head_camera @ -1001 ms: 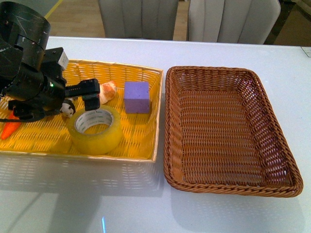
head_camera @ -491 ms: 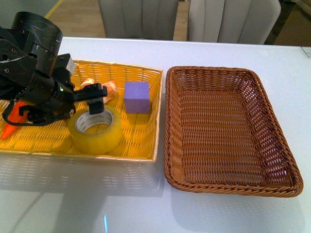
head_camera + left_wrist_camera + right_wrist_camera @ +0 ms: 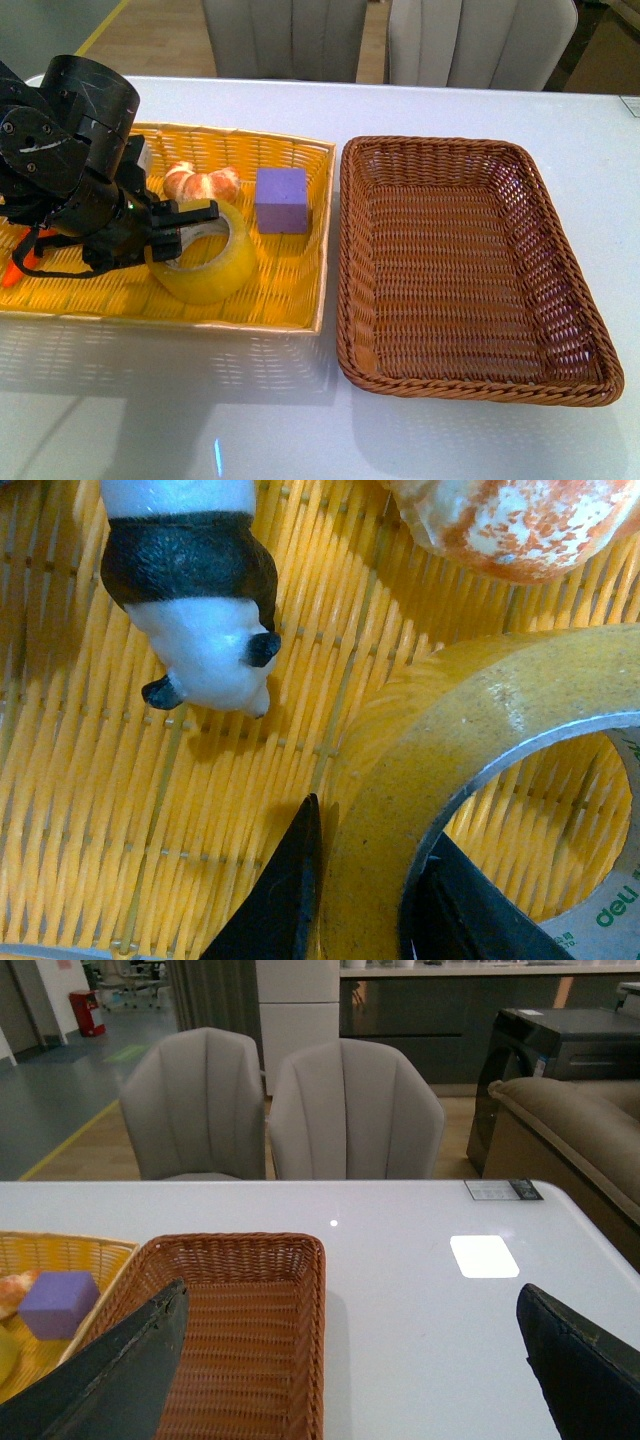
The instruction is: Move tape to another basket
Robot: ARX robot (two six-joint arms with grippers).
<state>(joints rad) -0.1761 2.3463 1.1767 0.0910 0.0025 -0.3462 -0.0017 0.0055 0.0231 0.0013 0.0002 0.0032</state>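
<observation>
1. Gripping the tape (image 3: 212,266) across its wall, the left end effector (image 3: 375,830) has one finger inside the core and the other against the outer face.
2. The tape is in the yellow basket (image 3: 250,323), tilted, with its opening turned toward the left arm. I cannot tell whether its low edge touches the weave.
3. A croissant (image 3: 202,183) lies just behind the tape, a purple cube (image 3: 281,199) is beside the croissant, and a panda toy (image 3: 195,610) is near the roll.
4. The basket (image 3: 460,270) stands on the bench (image 3: 300,420), just right of the yellow basket.
5. The right end effector (image 3: 350,1290) hangs above the bench with its fingers spread wide, gripping nothing.
</observation>
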